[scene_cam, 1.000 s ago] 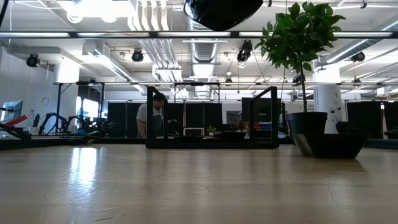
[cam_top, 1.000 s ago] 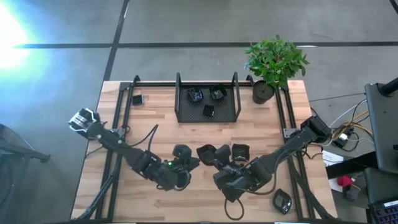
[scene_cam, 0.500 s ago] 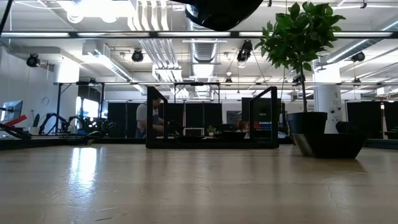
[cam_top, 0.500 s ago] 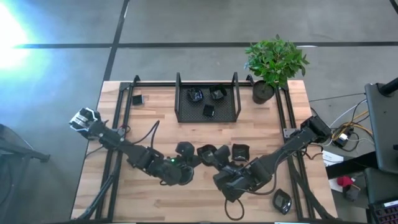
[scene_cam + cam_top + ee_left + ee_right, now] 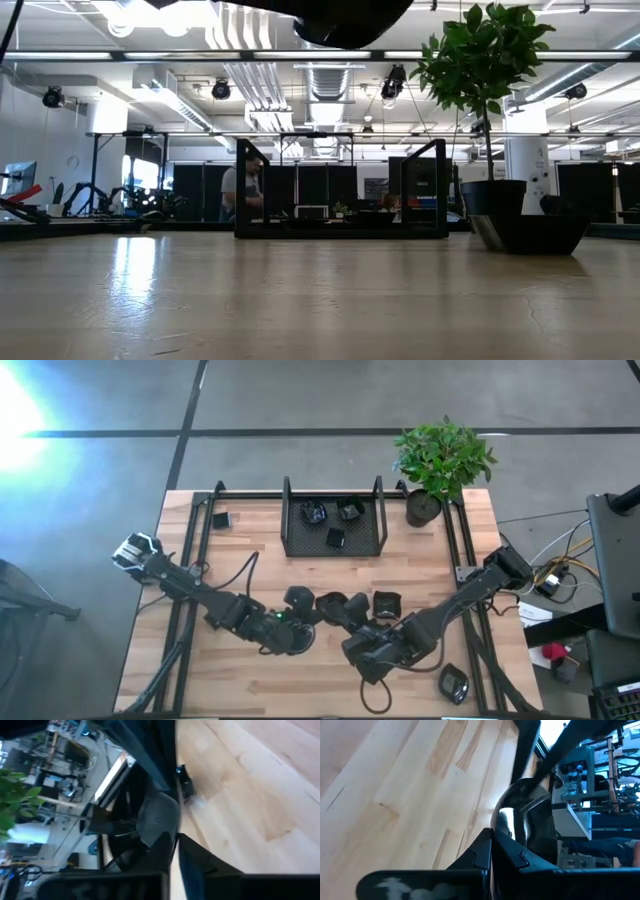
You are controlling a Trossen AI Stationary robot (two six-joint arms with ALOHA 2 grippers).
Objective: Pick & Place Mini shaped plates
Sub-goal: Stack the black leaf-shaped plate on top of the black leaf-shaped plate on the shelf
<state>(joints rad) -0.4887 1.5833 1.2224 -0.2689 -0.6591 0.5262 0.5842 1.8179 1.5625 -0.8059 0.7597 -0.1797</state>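
Observation:
Both grippers are raised over the table's middle, facing each other. My right gripper (image 5: pixel 350 622) (image 5: pixel 491 837) is shut on a glossy black mini plate (image 5: pixel 517 805), seen from below in the low view as a dark shape (image 5: pixel 350 15). My left gripper (image 5: pixel 312 616) (image 5: pixel 175 851) is closing on the same mini plate (image 5: pixel 160 817). In the high view there is one dark plate between the grippers. My left gripper has the plate's rim (image 5: pixel 172 832) between its two fingers, coming from the table's left and slanting slightly down. The plate is lifted clear of the table. My right gripper pinches the plate's rim (image 5: pixel 496 822) between its two fingers, coming from the table's right and slanting down. The plate stands tilted beyond the fingertips, clear of the table.
The black mesh tray (image 5: pixel 290 545) at the far middle holds three plates. Loose plates lie at the far left (image 5: pixel 221 519), right of centre (image 5: pixel 386 603) and near the front right (image 5: pixel 455 682). A potted plant (image 5: pixel 424 508) stands at the far right.
My left gripper has gone a little toward the table's right, closing in on the plate at my right gripper. In the low view a dark shape has come in at the top left beside the raised plate.

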